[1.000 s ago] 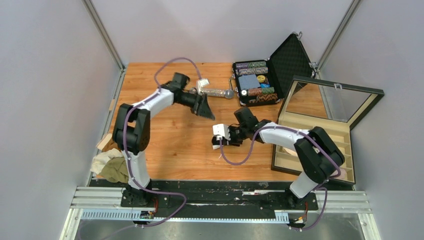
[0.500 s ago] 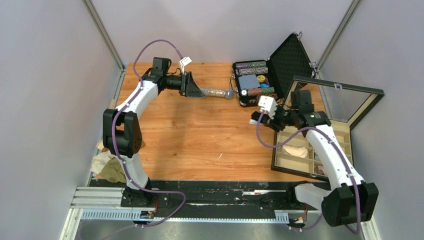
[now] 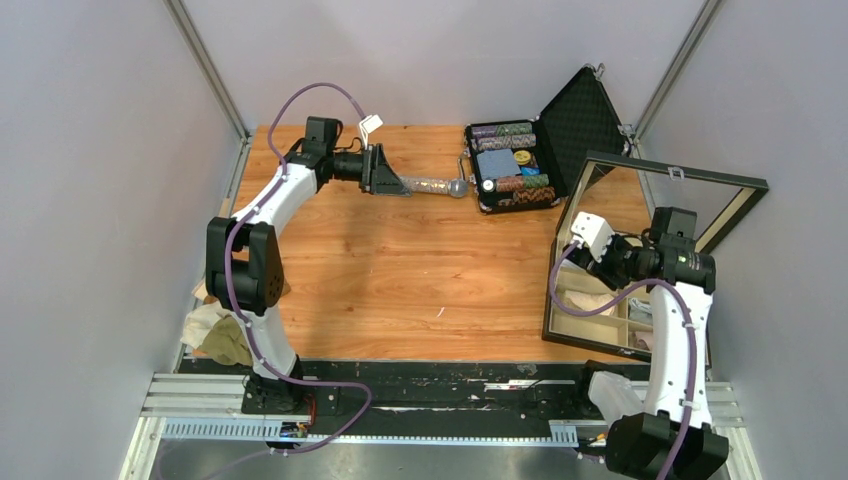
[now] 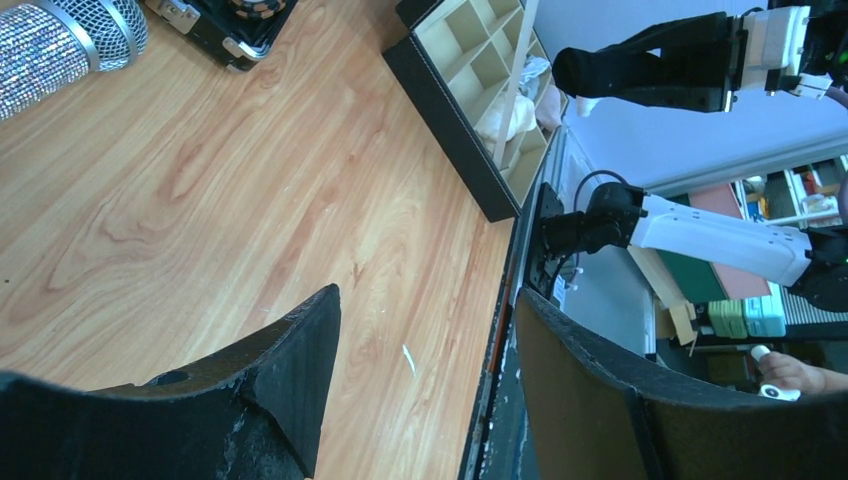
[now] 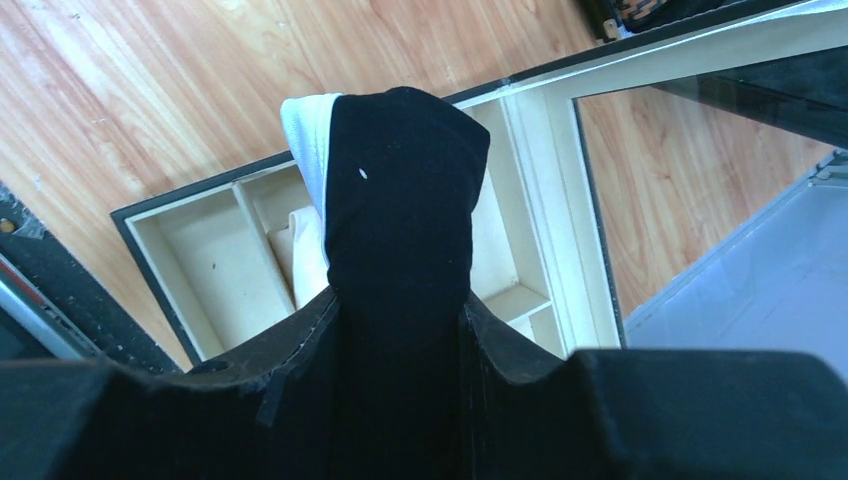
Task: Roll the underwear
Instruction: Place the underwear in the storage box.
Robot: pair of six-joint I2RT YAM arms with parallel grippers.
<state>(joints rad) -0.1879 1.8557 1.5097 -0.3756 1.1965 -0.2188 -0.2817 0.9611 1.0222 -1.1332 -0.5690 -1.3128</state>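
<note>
My right gripper [image 5: 398, 300] is shut on a rolled black underwear [image 5: 400, 190] with a white waistband edge. It hangs over the cream compartments of the open box [image 5: 190, 250]; in the top view the right gripper [image 3: 585, 262] is above the box's left side. A cream underwear [image 5: 303, 250] lies in a compartment under the roll and also shows as cream underwear [image 3: 592, 300] from above. More underwear [image 3: 220, 335], cream and olive, is piled at the table's near left edge. My left gripper [image 3: 385, 180] is open at the far left, with the left gripper [image 4: 428, 293] holding nothing.
A glittery silver microphone [image 3: 432, 185] lies just right of the left gripper, seen as the microphone [image 4: 60, 40] off to one side of the jaws. An open poker chip case [image 3: 510, 165] stands at the back. The box's glass lid [image 3: 660, 195] is raised.
The right arm swung from the table's middle to over the box, carrying the black roll. The left arm pulled back to the far left by the microphone and then stayed there.
</note>
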